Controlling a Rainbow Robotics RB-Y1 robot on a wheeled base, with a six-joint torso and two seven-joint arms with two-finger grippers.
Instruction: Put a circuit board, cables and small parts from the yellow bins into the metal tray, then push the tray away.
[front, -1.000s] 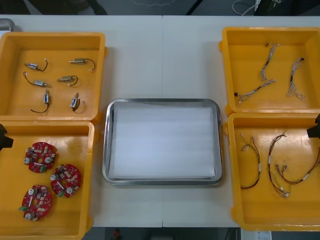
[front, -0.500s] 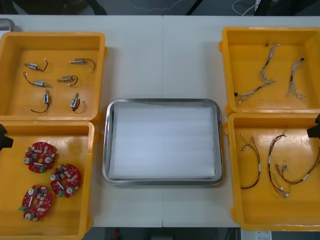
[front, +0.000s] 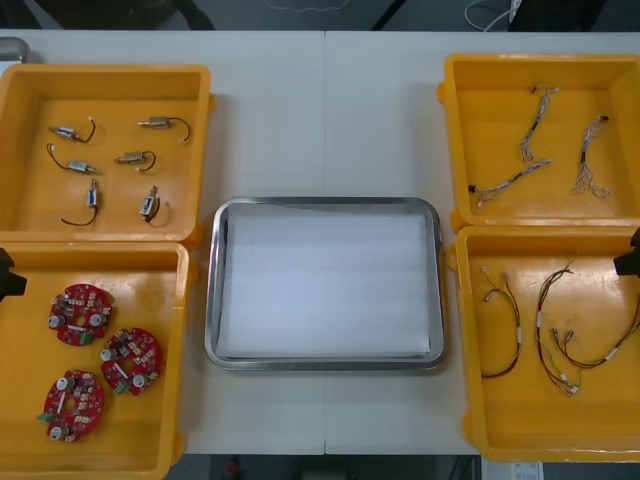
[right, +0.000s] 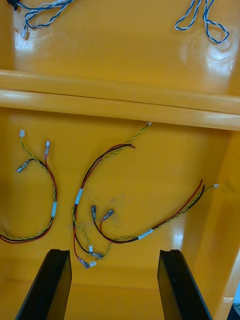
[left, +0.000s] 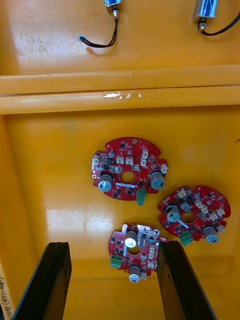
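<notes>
Left gripper (left: 113, 247): over the near-left yellow plastic bin (front: 140, 290), jaws released, nothing held; three round red circuit boards (front: 80, 313) lie below.
Right gripper (right: 113, 252): over the near-right yellow bin (front: 600, 420), jaws released; red-and-yellow cables (right: 78, 196) lie below.
Shiny rectangular metal tray (front: 325, 203), white inside, sits at table centre between the bins.
Small metal parts (front: 133, 157): far-left bin (front: 30, 100).
Twisted blue-and-white cables (front: 510, 181): far-right bin (front: 480, 100).

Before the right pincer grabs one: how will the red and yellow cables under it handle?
Likely floppy: the red and yellow cables lie in loose curves, so one should droop from the open right pincer. Two seem to overlap near the pincer, so lifting one may drag the other. Thin wire, probably light.
</notes>
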